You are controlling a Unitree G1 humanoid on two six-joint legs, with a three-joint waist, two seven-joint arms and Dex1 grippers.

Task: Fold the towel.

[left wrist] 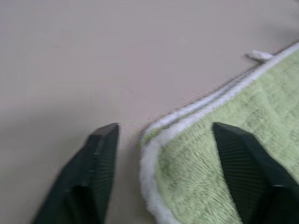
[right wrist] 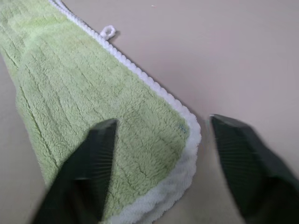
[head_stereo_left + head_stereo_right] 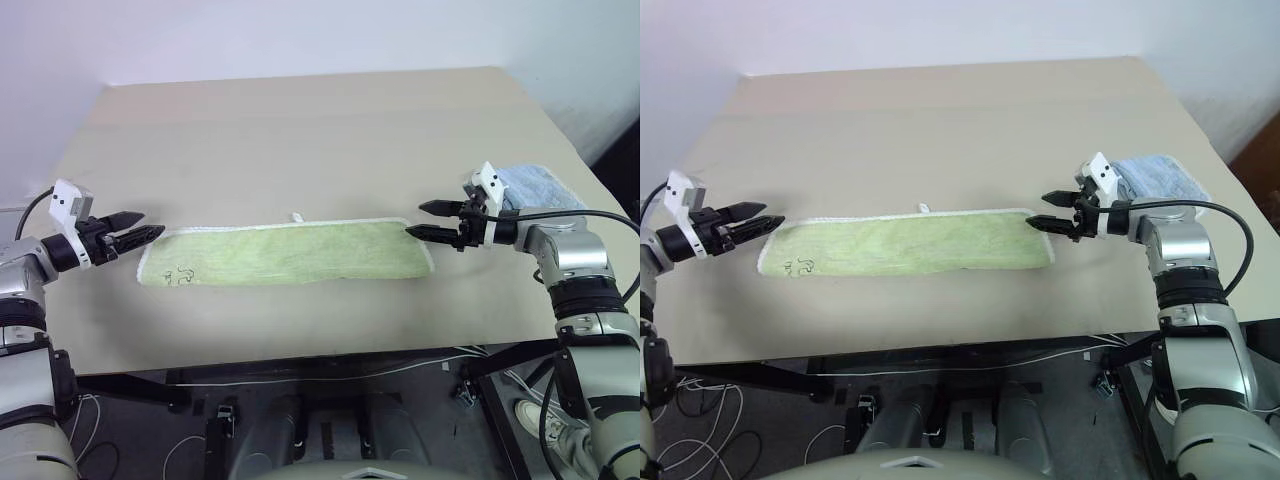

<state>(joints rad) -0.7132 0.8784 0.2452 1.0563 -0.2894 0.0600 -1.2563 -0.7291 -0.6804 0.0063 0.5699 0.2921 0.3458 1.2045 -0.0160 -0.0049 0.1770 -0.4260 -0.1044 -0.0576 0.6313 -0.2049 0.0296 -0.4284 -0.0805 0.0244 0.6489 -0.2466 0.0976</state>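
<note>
With my left gripper (image 3: 140,230) and right gripper (image 3: 428,220) spread at its 9 and 3 o'clock ends, the long light green terry towel (image 3: 285,257) on the beige desk (image 3: 300,130) could, I think, bunch if either catches only the white edging.

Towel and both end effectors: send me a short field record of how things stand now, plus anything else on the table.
towel: light green terry cloth towel with white stitched edging, lying flat as a long folded strip on the beige table
loop: small white loop at the far edge
mark: small dark embroidered mark near the robot's left end
left end effector: open, at the towel's left end
right end effector: open, at the right end
other: light blue folded cloth behind the right arm
</note>
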